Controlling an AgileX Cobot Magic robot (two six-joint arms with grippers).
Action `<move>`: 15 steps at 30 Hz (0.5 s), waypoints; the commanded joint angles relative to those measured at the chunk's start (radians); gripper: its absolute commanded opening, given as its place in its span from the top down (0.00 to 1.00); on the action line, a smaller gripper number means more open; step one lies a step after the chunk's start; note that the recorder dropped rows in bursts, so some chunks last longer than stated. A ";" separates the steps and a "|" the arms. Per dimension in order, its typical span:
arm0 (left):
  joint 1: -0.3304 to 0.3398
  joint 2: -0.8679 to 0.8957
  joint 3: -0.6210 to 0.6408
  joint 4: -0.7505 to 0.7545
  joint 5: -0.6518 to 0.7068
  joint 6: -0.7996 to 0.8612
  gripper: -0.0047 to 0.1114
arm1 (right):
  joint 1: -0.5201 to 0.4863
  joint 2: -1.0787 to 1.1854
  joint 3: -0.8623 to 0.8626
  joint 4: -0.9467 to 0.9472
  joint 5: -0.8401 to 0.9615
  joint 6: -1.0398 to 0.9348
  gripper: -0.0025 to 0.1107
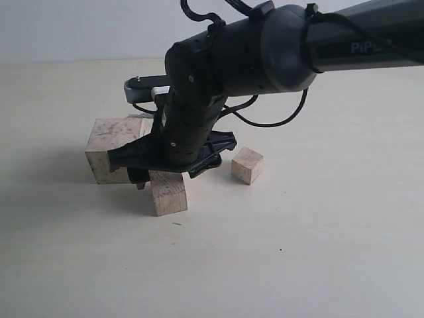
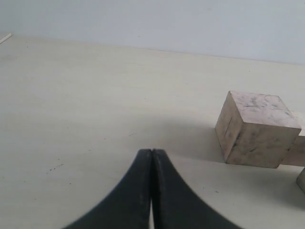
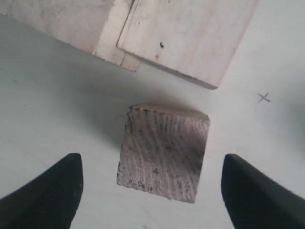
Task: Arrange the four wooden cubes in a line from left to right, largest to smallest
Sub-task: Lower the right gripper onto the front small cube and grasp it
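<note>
Right wrist view shows the right gripper (image 3: 151, 167) spread wide. Its two dark fingers (image 3: 45, 195) stand either side of the front cube (image 3: 164, 143), with bare surface showing in the gap on both sides, so nothing is pinched. The front cube sits flat on the pale worktop (image 3: 57, 109), its grain streaked dark in the arm's shadow. Just past it two bigger blocks lie side by side: a second cube (image 3: 186, 38) and, cropped by the frame edge, what is probably the largest cube (image 3: 52, 16). A small pencilled cross (image 3: 263, 97) marks the worktop beside the second cube.

In the exterior view the right arm (image 1: 265, 53) stretches in from the right and across the middle, hiding most of the second cube. The largest cube shows on the left and the front cube stands nearest the camera, below the gripper. The smallest cube sits apart to the right — turned a little askew (image 1: 247, 165).

In the left wrist view the left gripper (image 2: 151, 191) has its fingers pressed together on nothing, with the largest cube near it but not touching.
</note>
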 commanded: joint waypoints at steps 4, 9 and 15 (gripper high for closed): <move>-0.006 -0.005 0.000 -0.006 -0.011 0.000 0.96 | 0.003 0.027 -0.006 -0.017 -0.063 0.008 0.31; -0.006 -0.005 0.000 -0.006 -0.011 0.000 0.96 | 0.003 0.067 -0.006 -0.024 -0.058 0.010 0.31; -0.006 -0.005 0.000 -0.006 -0.011 0.000 0.96 | 0.003 0.077 -0.006 -0.029 -0.063 0.010 0.37</move>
